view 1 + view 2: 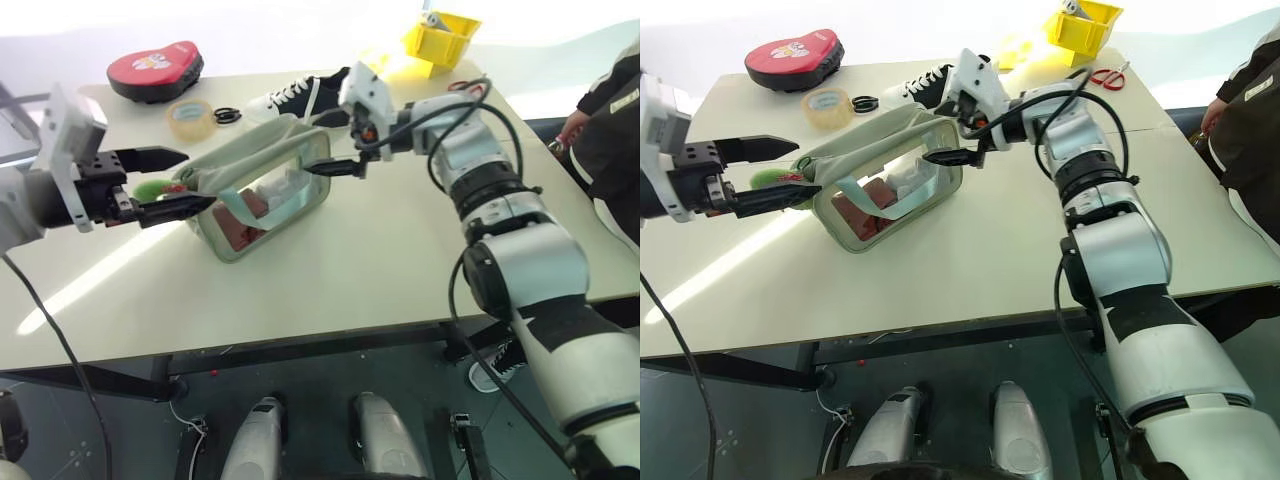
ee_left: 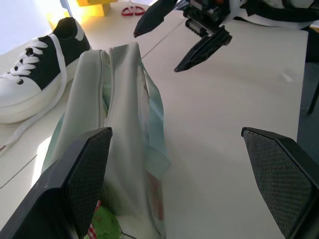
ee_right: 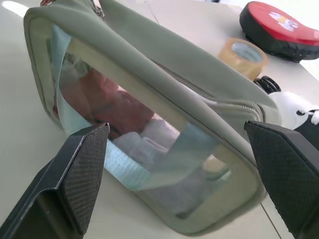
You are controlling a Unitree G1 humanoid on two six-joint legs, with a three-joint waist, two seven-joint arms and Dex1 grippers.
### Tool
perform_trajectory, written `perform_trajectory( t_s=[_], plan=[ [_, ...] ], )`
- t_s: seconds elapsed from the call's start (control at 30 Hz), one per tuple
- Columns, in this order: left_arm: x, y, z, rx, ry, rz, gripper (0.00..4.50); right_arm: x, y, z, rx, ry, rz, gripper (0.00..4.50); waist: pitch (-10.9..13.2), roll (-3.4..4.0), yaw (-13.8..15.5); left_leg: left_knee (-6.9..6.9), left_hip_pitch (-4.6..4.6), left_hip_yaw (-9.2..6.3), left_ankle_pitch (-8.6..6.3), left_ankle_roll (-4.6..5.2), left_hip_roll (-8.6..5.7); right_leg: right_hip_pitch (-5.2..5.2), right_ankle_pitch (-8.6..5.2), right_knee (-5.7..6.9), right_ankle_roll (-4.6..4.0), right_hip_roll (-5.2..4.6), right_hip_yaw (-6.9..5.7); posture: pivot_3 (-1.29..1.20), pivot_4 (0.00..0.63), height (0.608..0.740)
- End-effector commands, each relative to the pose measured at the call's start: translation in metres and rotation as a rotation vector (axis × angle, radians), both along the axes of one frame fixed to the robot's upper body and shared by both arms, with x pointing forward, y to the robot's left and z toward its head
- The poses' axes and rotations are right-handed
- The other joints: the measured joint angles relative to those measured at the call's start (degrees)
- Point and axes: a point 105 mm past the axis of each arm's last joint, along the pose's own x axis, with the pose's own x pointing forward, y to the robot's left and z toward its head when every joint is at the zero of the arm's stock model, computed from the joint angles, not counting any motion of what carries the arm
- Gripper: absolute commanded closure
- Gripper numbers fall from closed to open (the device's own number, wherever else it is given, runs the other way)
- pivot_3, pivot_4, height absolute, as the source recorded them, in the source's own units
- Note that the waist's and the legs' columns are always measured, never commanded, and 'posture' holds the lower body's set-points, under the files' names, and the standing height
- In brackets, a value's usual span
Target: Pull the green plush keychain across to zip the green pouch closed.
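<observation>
- My left claw (image 1: pixel 165 182) is wide open and empty — the keychain (image 1: pixel 152 189) sits between its fingers, at the pouch's (image 1: pixel 262 190) near end.
- My right claw (image 1: pixel 338 150), open too, should pinch the pouch's far end — then I pull slowly.

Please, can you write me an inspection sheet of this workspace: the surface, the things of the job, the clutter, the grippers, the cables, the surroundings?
Surface: pale table, sunlit at the far side.
Job's things: green pouch stands mid-table, clear side showing contents; green plush keychain at the end nearest the left gripper.
Clutter: red-and-black pad, tape roll, black-and-white sneaker, yellow bin, red scissors, all at the far side.
Grippers: left gripper open, fingers either side of the keychain end; right gripper open at the opposite end; neither holds anything.
Cables: black cables run along the right arm.
Surroundings: a person in a dark sleeve stands beside the table.
</observation>
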Motion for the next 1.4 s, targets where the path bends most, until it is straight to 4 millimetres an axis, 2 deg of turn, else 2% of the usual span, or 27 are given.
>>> perform_trajectory(
  t_s=[0.03,0.17,0.27,0.4,0.47,0.57,0.8,1.0,1.13,1.27,1.33,1.4],
  plan=[
    [-0.010,0.005,0.013,0.011,-0.061,0.042,0.07,0.001,0.009,0.024,0.046,-0.078,-0.012,0.00,0.00,0.00,-0.03,0.00,0.00,0.00,0.00,0.00,0.00,0.00,0.00,0.00,0.00,0.00,0.00,0.00,0.150,0.740],
    [-0.015,0.008,0.011,-0.007,-0.057,0.063,0.07,0.000,0.013,0.025,0.034,-0.096,-0.001,0.00,0.00,0.00,0.00,0.00,0.00,-0.02,0.00,0.00,0.00,0.00,0.00,0.01,0.00,0.01,0.00,0.00,0.150,0.740],
    [-0.014,0.008,0.009,-0.018,-0.057,0.076,0.07,0.002,0.017,0.017,-0.020,-0.133,-0.009,0.00,0.00,0.00,-0.02,0.00,0.01,-0.02,0.00,-0.01,0.00,0.00,0.00,0.02,0.00,0.02,0.00,0.00,0.150,0.740],
    [-0.015,0.005,0.008,-0.018,-0.055,0.068,0.07,0.004,0.019,0.001,-0.184,-0.270,-0.006,0.00,0.00,0.00,-0.08,0.00,0.02,-0.02,0.01,-0.01,0.00,-0.01,0.00,0.05,0.00,0.03,0.00,0.00,0.150,0.740],
    [-0.015,0.005,0.009,-0.024,-0.057,0.068,0.07,0.005,0.022,0.003,-0.189,-0.304,-0.016,0.00,0.00,0.00,-0.12,-0.01,0.02,-0.01,0.01,-0.02,0.00,-0.03,0.00,0.07,0.00,0.03,0.00,0.00,0.150,0.740],
    [-0.013,0.005,0.007,-0.024,-0.056,0.068,0.00,0.007,0.023,0.005,-0.226,-0.369,-0.022,0.89,0.00,0.00,-0.10,-0.01,0.02,-0.02,0.01,-0.02,0.01,-0.04,0.00,0.08,0.00,0.04,0.01,0.00,0.150,0.740],
    [-0.010,0.004,0.011,-0.032,-0.068,0.058,0.00,0.007,0.015,0.011,-0.285,-0.483,-0.018,4.48,0.00,0.00,-0.08,-0.01,0.03,-0.02,0.02,-0.03,0.01,-0.03,0.00,0.08,-0.01,0.04,0.01,0.00,0.150,0.740],
    [-0.010,0.004,0.012,-0.029,-0.075,0.055,0.00,0.001,-0.005,0.024,-0.274,-0.484,0.026,4.48,0.00,0.00,0.11,0.00,0.03,-0.02,0.02,-0.03,0.01,-0.01,0.00,0.08,-0.01,0.04,0.01,0.00,0.150,0.740],
    [-0.010,0.015,0.017,-0.040,-0.082,0.089,0.00,-0.012,-0.032,0.037,-0.279,-0.420,0.098,4.48,0.00,0.00,0.11,0.02,0.02,-0.03,0.02,-0.03,-0.01,0.03,0.00,0.06,0.00,0.04,0.00,0.00,0.150,0.740],
    [-0.009,0.019,0.014,-0.035,-0.079,0.099,0.00,-0.021,-0.052,0.021,-0.331,-0.313,0.107,4.48,-0.01,-0.01,-0.07,0.00,0.03,-0.03,0.02,-0.03,0.00,0.03,0.00,0.07,0.00,0.04,0.00,0.00,0.150,0.740],
    [-0.009,0.019,0.015,-0.034,-0.081,0.098,0.00,-0.026,-0.055,0.009,-0.330,-0.228,0.069,4.48,-0.01,-0.01,-0.18,0.01,0.06,-0.02,0.01,-0.03,0.02,0.03,0.00,0.11,0.00,0.05,0.01,0.00,0.150,0.740],
    [-0.008,0.020,0.016,-0.034,-0.083,0.100,0.00,-0.042,-0.053,-0.005,-0.330,-0.138,0.077,4.48,-0.01,-0.01,-0.06,0.02,0.09,-0.02,0.01,-0.03,0.04,-0.01,0.00,0.24,-0.01,0.05,0.02,0.00,0.150,0.740]
  ],
)
